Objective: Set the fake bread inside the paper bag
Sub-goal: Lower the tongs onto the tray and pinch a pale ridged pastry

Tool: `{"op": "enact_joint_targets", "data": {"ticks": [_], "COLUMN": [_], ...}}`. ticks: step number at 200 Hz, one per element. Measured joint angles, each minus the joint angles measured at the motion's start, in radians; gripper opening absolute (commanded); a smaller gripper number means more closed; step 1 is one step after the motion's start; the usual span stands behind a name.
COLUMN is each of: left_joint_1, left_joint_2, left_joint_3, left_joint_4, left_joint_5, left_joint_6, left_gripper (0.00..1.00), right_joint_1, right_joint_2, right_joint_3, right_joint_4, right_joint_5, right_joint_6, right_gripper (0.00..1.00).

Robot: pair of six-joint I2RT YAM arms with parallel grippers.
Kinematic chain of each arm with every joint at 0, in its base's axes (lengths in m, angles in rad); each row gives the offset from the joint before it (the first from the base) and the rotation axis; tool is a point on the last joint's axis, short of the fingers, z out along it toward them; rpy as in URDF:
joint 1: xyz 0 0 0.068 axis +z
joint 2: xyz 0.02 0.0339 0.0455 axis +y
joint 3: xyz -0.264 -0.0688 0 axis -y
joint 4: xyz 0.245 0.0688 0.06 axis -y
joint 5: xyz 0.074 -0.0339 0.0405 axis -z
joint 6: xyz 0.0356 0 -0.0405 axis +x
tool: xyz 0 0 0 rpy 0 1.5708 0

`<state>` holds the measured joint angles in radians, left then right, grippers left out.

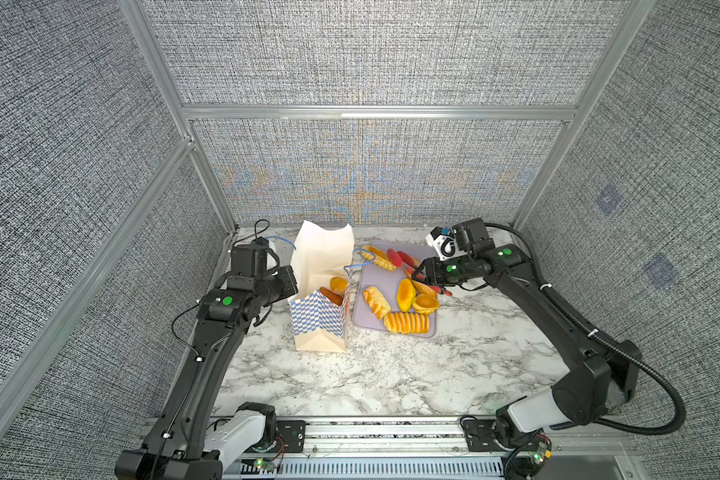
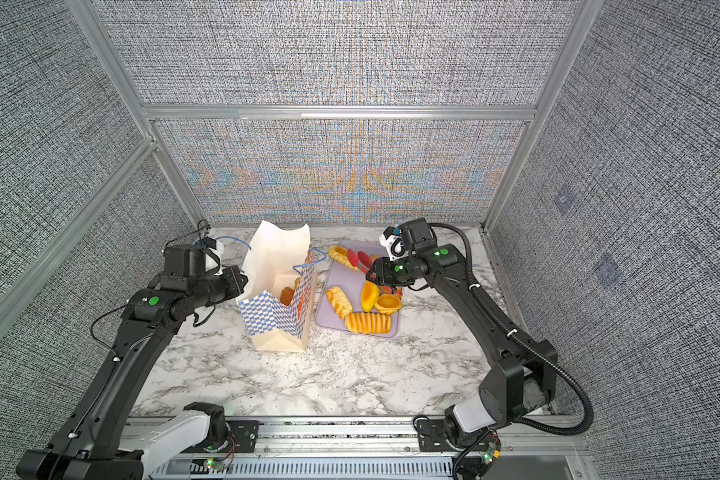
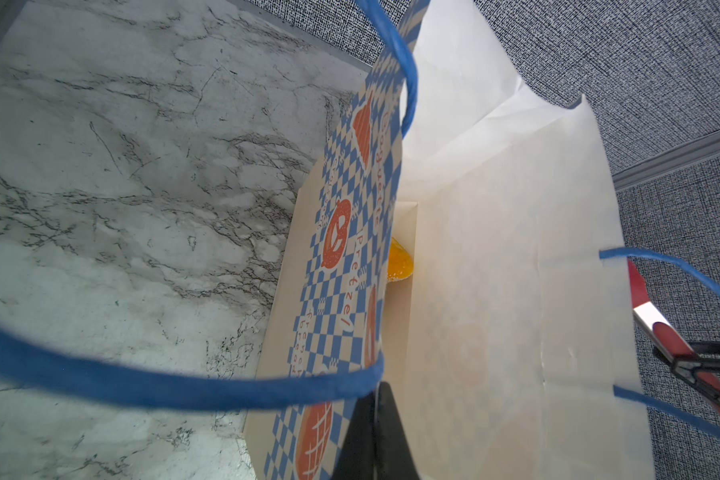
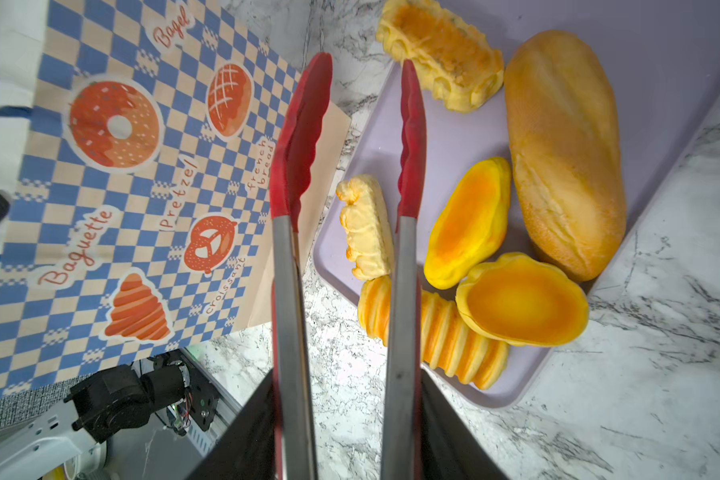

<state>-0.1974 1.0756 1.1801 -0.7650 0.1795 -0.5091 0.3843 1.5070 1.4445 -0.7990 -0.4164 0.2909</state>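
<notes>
Tongs [image 4: 292, 270] of steel with red silicone tips, clamped at the handles by the right gripper [image 1: 429, 276], hang with arms apart and nothing between them over the flat lavender tray [image 4: 454, 137], where the pale yellow braided twist [image 4: 366, 228] lies below and between the arms and the ribbed orange roll [image 4: 454, 345] nearer the handles. The glossy toy bread looks light but slick, so a squeeze across the twist's narrow middle seems safest. Beyond the other arm stands the tall cream checkered paper bag [image 4: 142, 187], rim pinched in the closed left gripper [image 3: 377, 432], two orange-brown pieces [image 1: 336, 286] inside.
</notes>
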Motion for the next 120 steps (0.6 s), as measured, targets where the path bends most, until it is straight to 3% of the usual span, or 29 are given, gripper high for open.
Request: {"op": "enact_joint_targets", "data": {"ticks": [120], "left_joint_1": [0.0], "left_joint_2": [-0.001], "left_joint_3": [0.0], "left_joint_4": [0.0], "left_joint_5": [0.0], "left_joint_6": [0.0], "left_gripper": [0.0], "right_joint_1": [0.111], "right_joint_2": [0.142], "right_joint_3": [0.079], "right_joint_4": [-0.133], "right_joint_5": [0.042], "right_joint_6": [-0.109], "right_gripper": [0.5]}}
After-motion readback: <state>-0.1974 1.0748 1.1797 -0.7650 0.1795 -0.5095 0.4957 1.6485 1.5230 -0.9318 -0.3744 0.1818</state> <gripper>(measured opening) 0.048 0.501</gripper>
